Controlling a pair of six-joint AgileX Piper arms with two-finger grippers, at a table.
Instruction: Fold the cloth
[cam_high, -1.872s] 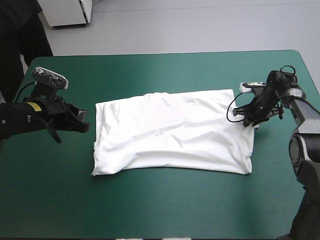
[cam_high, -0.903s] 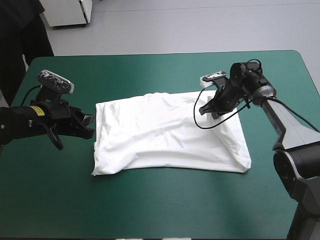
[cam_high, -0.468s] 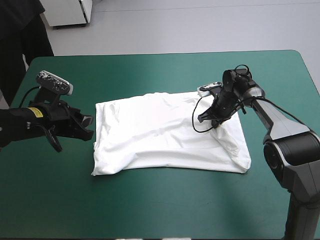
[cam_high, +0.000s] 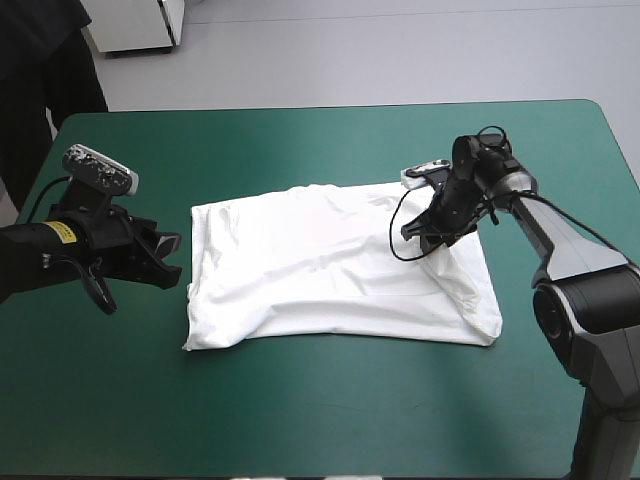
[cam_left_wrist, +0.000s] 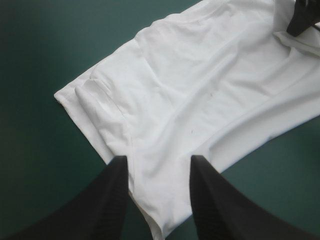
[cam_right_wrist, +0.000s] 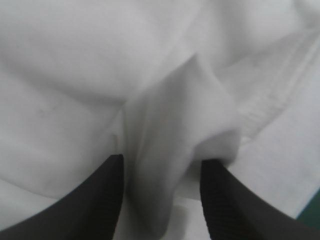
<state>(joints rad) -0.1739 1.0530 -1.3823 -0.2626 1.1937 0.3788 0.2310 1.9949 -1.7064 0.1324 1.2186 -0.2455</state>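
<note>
Cloth: white short-sleeved T-shirt, lying flat mid-table on the teal-green cover.
Change: since the earlier frames I have carried the middle of its right edge inward, and that edge now runs slanted.
Meaning: the right-hand fold looks begun but not laid down.
Right gripper: black fingers spread over the shirt, a raised ridge of cloth between them; I judge the cloth released.
Left gripper: spread and empty, just beside the shirt's left edge, backed off slightly.

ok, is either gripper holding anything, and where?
Nothing held. Right gripper open astride a raised ridge of the T-shirt; left gripper open at its left edge.
</note>
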